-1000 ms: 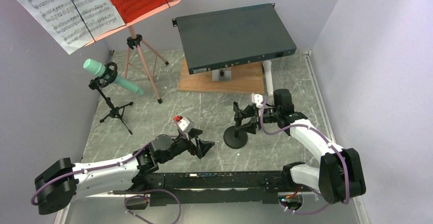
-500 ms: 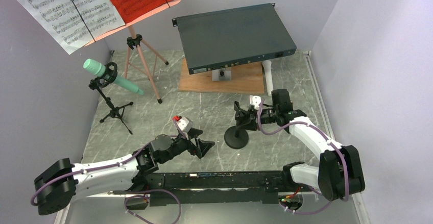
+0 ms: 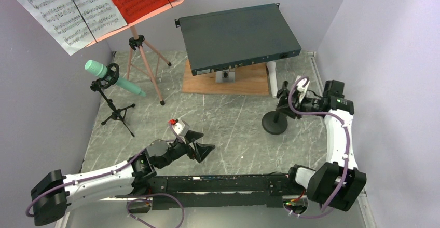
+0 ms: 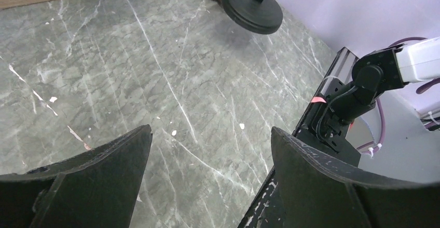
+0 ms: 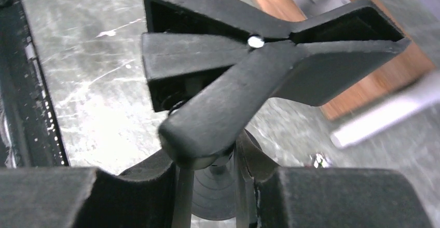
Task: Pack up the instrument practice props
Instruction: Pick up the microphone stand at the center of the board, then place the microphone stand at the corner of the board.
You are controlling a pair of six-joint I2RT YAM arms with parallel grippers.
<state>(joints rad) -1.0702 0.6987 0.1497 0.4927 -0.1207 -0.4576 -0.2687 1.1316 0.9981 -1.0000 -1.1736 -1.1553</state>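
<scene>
Currently the small black round-based mic stand [image 3: 275, 120] is at the right side of the table [image 3: 228, 119], just in front of the wooden board [image 3: 249, 85] and near a white tube [image 3: 271, 77] that lies by the board's right edge. The right gripper [image 3: 284, 99] has its jaws drawn narrow about the stand's thin stem just under the forked clip, which fills the right wrist view. Whether the round base rests on the table or hangs just off it, I cannot tell. The left gripper [image 3: 206, 141] hovers low near the front middle, jaws spread wide and holding nothing. Further off at the back left, the salmon-pink music stand [image 3: 148, 69] is upright on its tripod with the sheet-music pages [image 3: 67, 10] on its desk. Beside it, a mint tube [image 3: 111, 77] sits clipped in a small black tripod [image 3: 117, 111]. The dark grey box [image 3: 238, 33] is propped over the board. The step in hand looks like carrying off the mic stand, with the other props yet to be packed. No container shows in these views. The next move likely calls for a firm hold on the stem, so the heavy base does not swing, and a path clear of the white tube and the board.
</scene>
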